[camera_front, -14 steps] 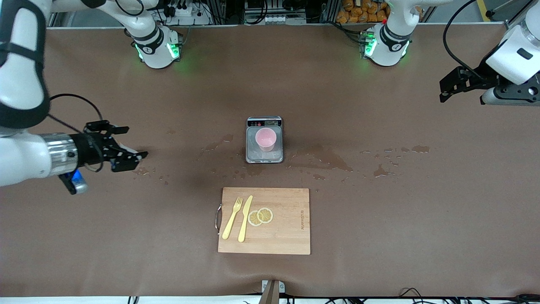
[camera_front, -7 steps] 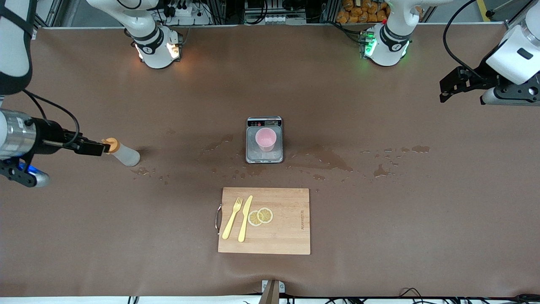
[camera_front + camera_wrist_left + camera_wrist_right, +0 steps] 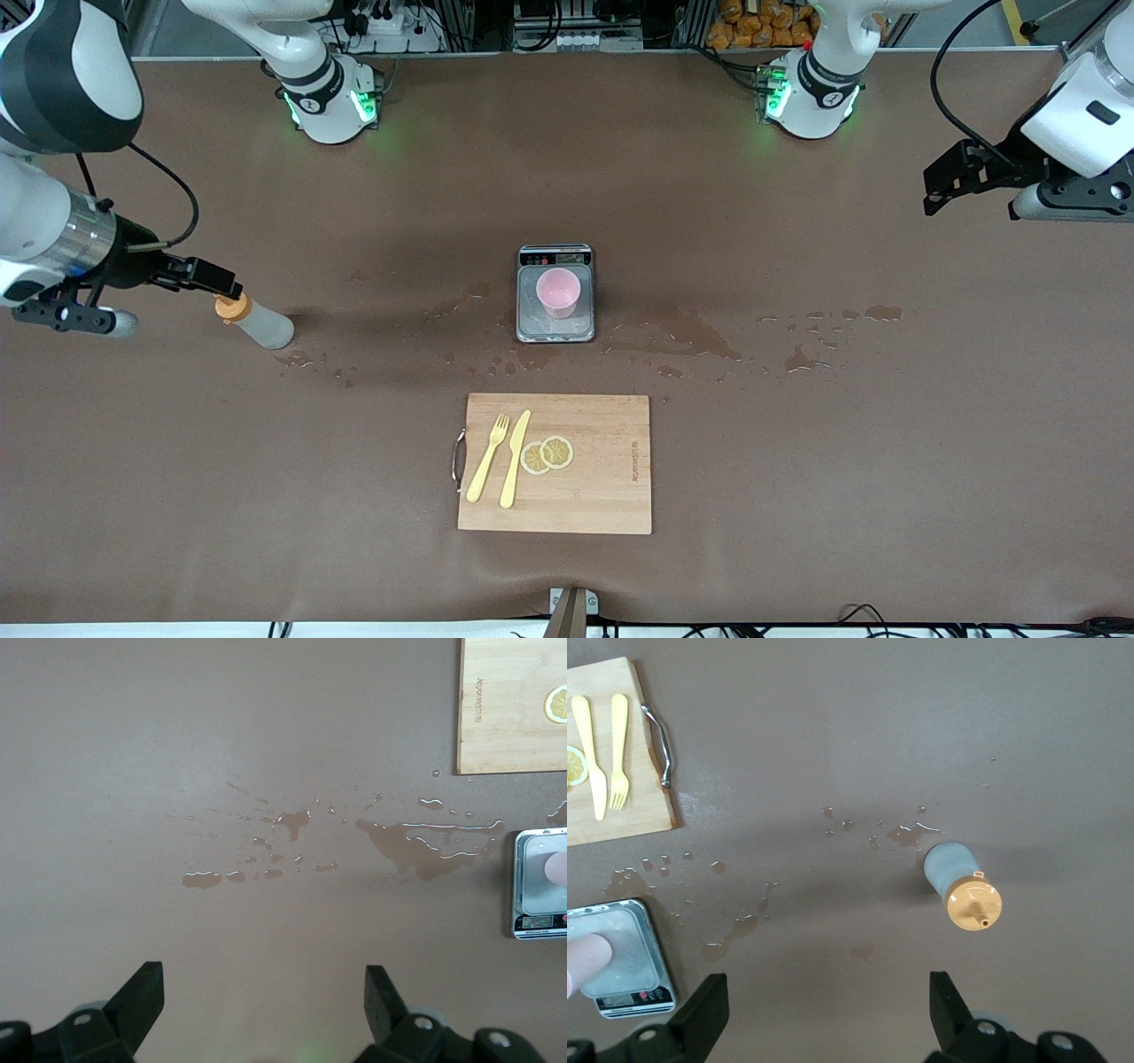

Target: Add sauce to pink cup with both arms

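Note:
The sauce bottle (image 3: 259, 323) stands on the table toward the right arm's end, its orange cap (image 3: 232, 307) on top. In the right wrist view the sauce bottle (image 3: 957, 875) is off to one side of the jaws, not between them. My right gripper (image 3: 213, 277) hovers open and empty just beside the cap; from its wrist the right gripper (image 3: 828, 1001) shows only bare table between its fingers. The pink cup (image 3: 558, 290) sits on a small scale (image 3: 555, 330) at mid-table. My left gripper (image 3: 941, 188) waits open and empty over the left arm's end; the left gripper (image 3: 263, 988) frames bare table.
A wooden cutting board (image 3: 602, 470) lies nearer the front camera than the scale, carrying a yellow fork (image 3: 488, 457), a yellow knife (image 3: 515, 457) and lemon slices (image 3: 547, 454). Wet patches (image 3: 691, 332) spread across the tablecloth beside the scale and near the bottle.
My right gripper, which covered the sauce bottle a second ago, has drawn back toward the right arm's end, leaving the bottle standing free. The left arm has not moved.

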